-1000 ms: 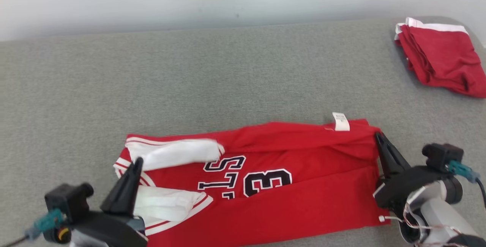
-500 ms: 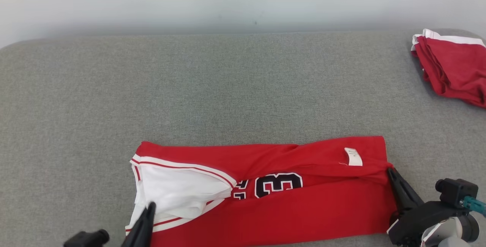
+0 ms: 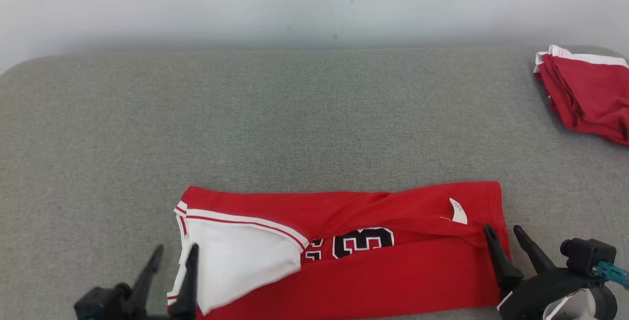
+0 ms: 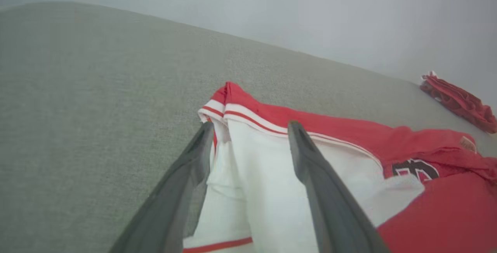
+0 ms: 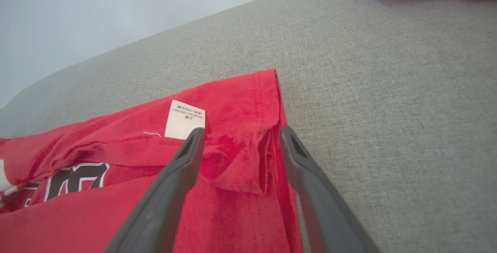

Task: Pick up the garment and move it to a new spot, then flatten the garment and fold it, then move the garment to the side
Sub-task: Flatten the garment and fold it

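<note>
Jersey lies folded lengthwise on the grey pad, an end under each gripper — left gripper spread astride its white end, right gripper spread astride its red end. A white tag sits near the right one, print too small to read; a black "3" shows mid-fold. Half a second ago both were pinched shut on the cloth — now released.
</note>
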{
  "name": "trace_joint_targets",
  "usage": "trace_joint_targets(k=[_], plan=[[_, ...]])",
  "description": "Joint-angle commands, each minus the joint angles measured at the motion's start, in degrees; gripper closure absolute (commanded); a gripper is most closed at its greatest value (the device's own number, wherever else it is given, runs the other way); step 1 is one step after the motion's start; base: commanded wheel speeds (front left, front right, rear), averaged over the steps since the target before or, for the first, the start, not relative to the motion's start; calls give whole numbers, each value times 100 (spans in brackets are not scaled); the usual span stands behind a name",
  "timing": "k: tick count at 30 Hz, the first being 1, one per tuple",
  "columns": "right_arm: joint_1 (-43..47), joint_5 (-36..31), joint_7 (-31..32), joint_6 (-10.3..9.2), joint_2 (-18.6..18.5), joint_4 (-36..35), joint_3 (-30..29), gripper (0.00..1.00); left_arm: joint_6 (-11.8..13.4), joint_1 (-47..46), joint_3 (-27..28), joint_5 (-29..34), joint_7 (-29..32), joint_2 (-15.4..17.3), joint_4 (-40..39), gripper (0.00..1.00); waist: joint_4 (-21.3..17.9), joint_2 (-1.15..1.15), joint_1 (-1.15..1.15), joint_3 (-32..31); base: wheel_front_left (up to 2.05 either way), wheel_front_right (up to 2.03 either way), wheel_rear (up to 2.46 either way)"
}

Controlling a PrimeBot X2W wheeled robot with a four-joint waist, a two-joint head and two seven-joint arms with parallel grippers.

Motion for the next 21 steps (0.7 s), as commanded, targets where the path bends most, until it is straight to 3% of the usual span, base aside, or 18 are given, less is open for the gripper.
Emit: trace_joint_targets(k=[1,7,13,21], plan=[[32,37,41,-16,17,-90,-41,0,-20,-8,305,294,-12,-137,-119,0,17,1,0,-18,0,0,0],[-91,-228,157,-16,-35,-79,-169,0,-89,283,1452,1469,-12,-761,-585,0,40,1,0,-71,0,0,0],[-377,-626,370,-16,43,390,-209,0,-240,519,2183,2565,-12,-1280,-788,0,60,1,0,-84,0,0,0],[-606,-963,496,-16,94,1030,-245,0,-500,617,2677,3049,-12,-1707,-623,0,140,1,0,-73,0,0,0]])
